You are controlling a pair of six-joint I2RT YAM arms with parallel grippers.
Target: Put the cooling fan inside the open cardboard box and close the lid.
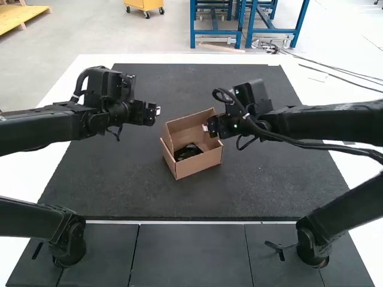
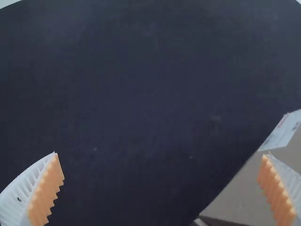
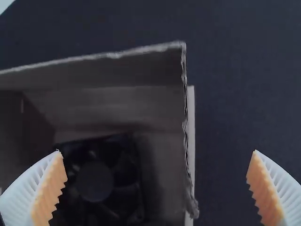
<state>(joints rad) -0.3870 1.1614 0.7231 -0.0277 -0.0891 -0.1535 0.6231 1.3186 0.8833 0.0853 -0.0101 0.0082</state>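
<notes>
Left end effector (image 1: 153,112) and right end effector (image 1: 209,128) pointed toward each other, apart, both wide open.

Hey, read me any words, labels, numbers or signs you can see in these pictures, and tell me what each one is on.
No text can be read anywhere.
On the white strip at the edge of the cardboard box: a small reddish mark, too blurred to read.
On the cooling fan inside the box: no label can be made out.
</notes>
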